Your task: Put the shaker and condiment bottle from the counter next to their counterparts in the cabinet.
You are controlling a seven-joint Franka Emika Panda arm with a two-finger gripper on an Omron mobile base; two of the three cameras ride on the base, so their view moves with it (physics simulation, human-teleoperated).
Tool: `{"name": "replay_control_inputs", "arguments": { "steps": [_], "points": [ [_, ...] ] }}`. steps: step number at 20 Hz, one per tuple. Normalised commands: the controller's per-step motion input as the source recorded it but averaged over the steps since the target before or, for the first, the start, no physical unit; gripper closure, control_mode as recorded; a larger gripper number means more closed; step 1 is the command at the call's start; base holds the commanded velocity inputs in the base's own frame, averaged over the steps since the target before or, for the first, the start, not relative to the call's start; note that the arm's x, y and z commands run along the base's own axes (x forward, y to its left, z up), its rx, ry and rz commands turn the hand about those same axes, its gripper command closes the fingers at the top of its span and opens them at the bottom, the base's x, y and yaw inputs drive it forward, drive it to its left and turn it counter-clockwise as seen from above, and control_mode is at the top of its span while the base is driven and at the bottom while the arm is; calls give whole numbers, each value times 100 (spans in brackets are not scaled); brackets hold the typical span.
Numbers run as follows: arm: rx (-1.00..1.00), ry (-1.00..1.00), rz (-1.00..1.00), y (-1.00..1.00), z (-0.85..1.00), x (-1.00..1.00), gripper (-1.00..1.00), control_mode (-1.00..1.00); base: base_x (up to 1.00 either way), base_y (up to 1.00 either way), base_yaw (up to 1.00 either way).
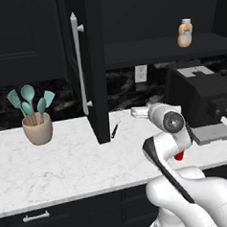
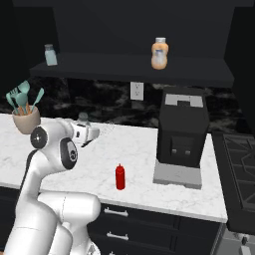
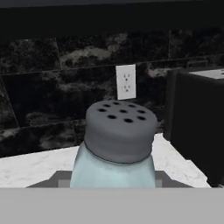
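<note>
The shaker [image 3: 114, 144], pale teal with a grey holed cap, stands close between my fingers in the hand view. My gripper [image 3: 112, 183] is shut on its body, a pad at each side. From the right base view its cap [image 2: 83, 118] peeks over my gripper [image 2: 95, 132], low over the counter [image 2: 134, 149]. The red condiment bottle [image 2: 120, 177] stands upright near the counter's front edge, half hidden by my arm in the left base view [image 1: 180, 155]. On the cabinet shelf [image 2: 114, 69] stand an orange bottle [image 2: 159, 53] and a small shaker [image 2: 50, 55].
A black coffee machine [image 2: 183, 134] stands at the right on the counter. A beige holder of teal utensils [image 1: 37, 128] is at the left. The open cabinet door [image 1: 95, 64] with its white bar handle [image 1: 78, 65] juts out over the counter. A stove [image 2: 241, 164] lies at far right.
</note>
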Motion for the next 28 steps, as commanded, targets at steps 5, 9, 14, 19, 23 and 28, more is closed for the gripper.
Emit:
{"name": "replay_control_inputs", "arguments": {
  "steps": [5, 9, 14, 19, 23, 28],
  "points": [
    [0, 2, 21, 9, 68, -5, 100, -100, 0, 0, 0],
    [0, 4, 15, 0, 80, -9, 100, -100, 0, 0, 0],
    [2, 12, 7, 0, 94, -38, 100, -100, 0, 0, 0],
    [1, 6, 5, 0, 95, -38, 100, -100, 0, 0, 0],
    [-2, -6, 17, 23, 6, 4, 100, -100, 0, 0, 0],
    [0, -29, 12, 6, 3, -5, 100, -100, 0, 0, 0]
  ]
}}
